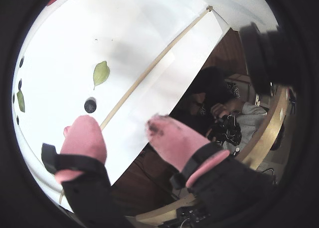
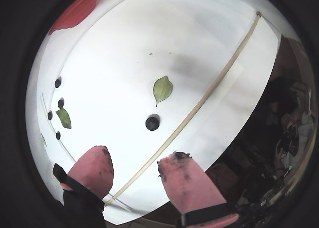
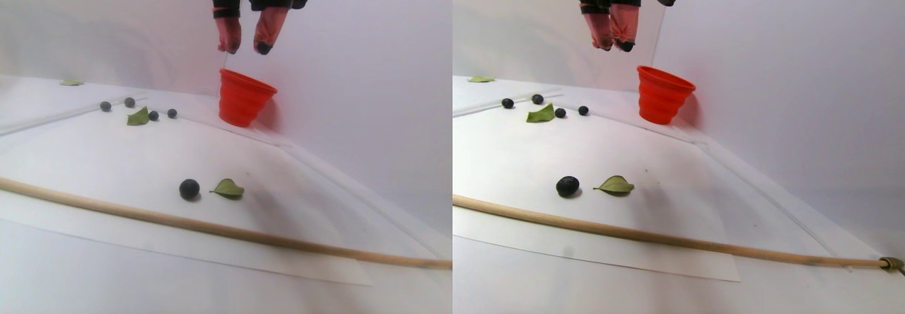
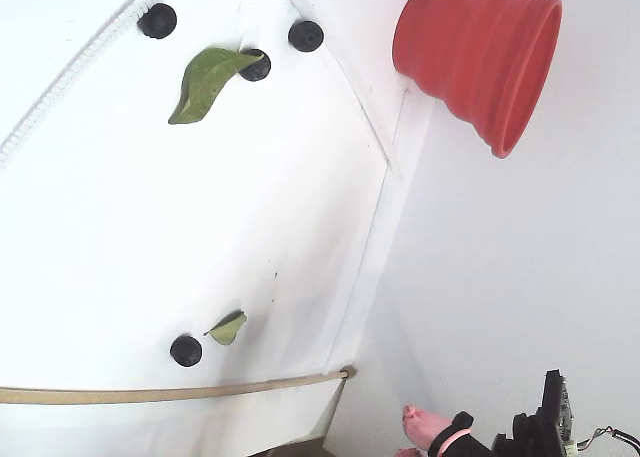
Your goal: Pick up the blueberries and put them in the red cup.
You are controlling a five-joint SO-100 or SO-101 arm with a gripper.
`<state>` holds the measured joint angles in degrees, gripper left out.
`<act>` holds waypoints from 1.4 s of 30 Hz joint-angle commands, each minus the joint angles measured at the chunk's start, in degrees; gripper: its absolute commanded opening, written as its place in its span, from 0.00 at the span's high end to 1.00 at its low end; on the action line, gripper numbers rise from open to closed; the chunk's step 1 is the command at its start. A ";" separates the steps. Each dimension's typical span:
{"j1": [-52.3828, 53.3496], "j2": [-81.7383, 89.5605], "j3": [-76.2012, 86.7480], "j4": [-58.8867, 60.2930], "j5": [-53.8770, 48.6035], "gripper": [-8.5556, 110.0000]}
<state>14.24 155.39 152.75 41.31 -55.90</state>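
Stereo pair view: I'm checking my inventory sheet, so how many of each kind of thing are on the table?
blueberries: 5
green leaves: 3
red cup: 1
wooden stick: 1
Total: 10

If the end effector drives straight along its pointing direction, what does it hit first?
For the end effector, likely the stick, which runs between its open fingers in both wrist views, or the white sheet beside it. The lone berry lies just beyond; the cup is far off-line. Depth is uncertain.
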 commanded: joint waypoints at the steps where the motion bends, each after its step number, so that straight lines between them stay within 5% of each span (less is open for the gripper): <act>1: -0.70 -0.62 -0.09 -2.90 0.70 0.77; 42: -6.77 -33.05 -1.05 -22.32 -4.75 0.76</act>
<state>7.29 122.78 154.60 19.86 -60.03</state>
